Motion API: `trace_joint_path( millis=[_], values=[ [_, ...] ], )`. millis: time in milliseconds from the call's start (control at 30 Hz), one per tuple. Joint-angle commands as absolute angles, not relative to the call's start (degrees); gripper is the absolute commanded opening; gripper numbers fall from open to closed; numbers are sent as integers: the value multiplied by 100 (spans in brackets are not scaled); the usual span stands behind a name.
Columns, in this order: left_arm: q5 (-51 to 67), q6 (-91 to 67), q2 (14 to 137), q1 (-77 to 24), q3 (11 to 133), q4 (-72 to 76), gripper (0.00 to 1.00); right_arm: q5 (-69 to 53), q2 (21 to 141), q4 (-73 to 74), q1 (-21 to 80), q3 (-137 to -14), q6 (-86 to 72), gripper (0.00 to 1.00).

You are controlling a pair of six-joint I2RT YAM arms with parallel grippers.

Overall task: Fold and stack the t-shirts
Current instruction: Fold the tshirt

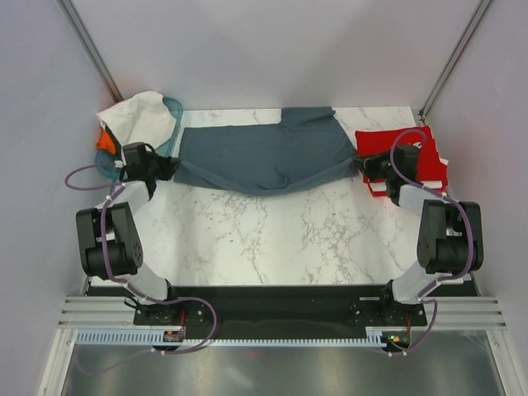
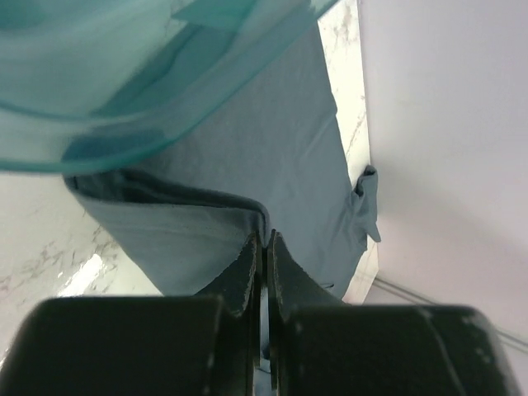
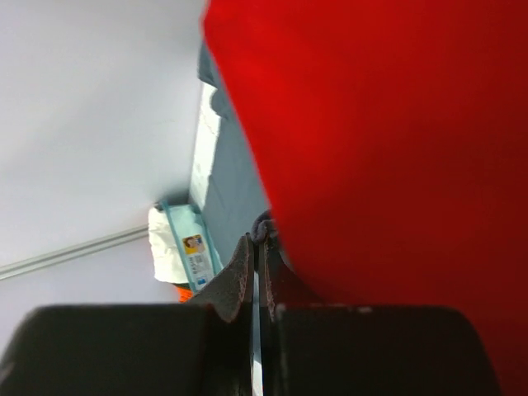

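Note:
A slate blue-grey t-shirt (image 1: 264, 157) is stretched across the far part of the table between both grippers, sagging in the middle. My left gripper (image 1: 169, 167) is shut on its left corner; the left wrist view shows the pinched cloth (image 2: 305, 157) at the gripper (image 2: 265, 239). My right gripper (image 1: 363, 163) is shut on its right corner, seen as a cloth bunch (image 3: 262, 227) at the gripper (image 3: 257, 243). A folded red t-shirt (image 1: 412, 153) lies at the far right, filling the right wrist view (image 3: 388, 140). A white t-shirt (image 1: 136, 115) and an orange t-shirt (image 1: 105, 140) sit in the basket.
A teal plastic basket (image 1: 172, 107) stands at the far left corner, close over my left gripper; its rim (image 2: 165, 91) shows in the left wrist view. White walls close in the table. Marble tabletop (image 1: 272, 235) lies in front of the shirt.

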State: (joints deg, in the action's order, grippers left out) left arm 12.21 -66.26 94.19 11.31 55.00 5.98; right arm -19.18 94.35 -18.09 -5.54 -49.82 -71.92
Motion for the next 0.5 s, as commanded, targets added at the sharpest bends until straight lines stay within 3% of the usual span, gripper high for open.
trace_joint_path(
  millis=[0, 467],
  values=[
    [1082, -6267, 8904, 1081, 5125, 1195, 2, -1837, 9167, -2198, -589, -4624, -6917, 0],
    [229, -6425, 7550, 1090, 3640, 257, 2, -915, 7877, -1091, -527, -3552, -6452, 0]
  ],
)
